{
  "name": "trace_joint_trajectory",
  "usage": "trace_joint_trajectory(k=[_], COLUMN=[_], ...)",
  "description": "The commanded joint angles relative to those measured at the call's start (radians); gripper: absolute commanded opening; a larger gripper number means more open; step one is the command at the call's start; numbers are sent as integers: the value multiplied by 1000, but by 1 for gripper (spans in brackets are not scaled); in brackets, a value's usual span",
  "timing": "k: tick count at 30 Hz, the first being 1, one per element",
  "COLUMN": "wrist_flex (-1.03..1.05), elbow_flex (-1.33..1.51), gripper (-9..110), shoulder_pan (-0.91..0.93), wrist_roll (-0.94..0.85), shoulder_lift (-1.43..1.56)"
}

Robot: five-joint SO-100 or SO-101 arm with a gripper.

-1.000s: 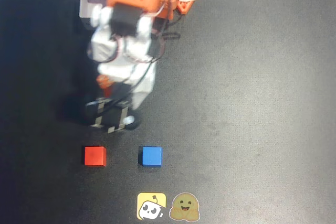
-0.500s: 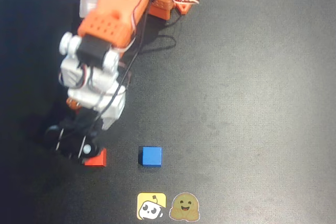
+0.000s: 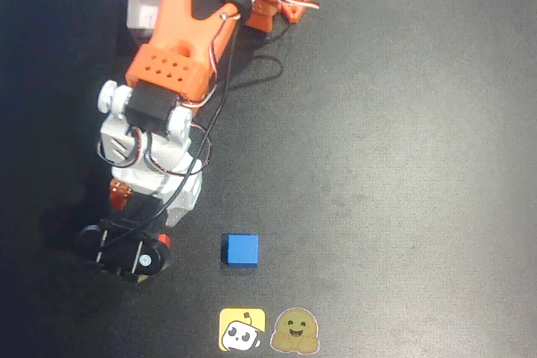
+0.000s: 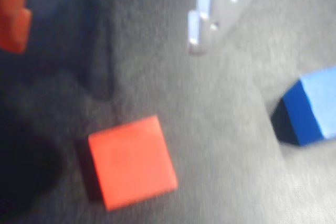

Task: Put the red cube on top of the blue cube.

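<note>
**Red cube not yet gripped — approach step**

Red-orange matte cube (image 4: 132, 161) flat on dark mat, below the claw (image 4: 105, 22), fingers apart, holding nothing. Bright blue matte cube (image 4: 310, 109) off right in wrist view. Next: descend, straddle, clamp, lift across.

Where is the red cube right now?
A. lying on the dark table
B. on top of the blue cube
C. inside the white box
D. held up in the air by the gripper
A: in the wrist view the red cube lies flat on the dark table, apart from the blue cube.
</note>
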Motion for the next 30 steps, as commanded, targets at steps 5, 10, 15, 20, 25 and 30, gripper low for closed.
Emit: trace_joint_trajectory(k=[5,10,15,20,25,30], wrist_flex=[-71,-110,-115,-118,-123,-150], elbow_flex=[12,8,-2,-8,-21,-23], gripper=[24,24,24,24,24,24], shoulder_pan=[-12,-9,-6,-5,0,0], wrist_roll=[-20,-149,-218,-218,-216,-224], shoulder_lift=[-12,-35,-48,-69,-100,-130])
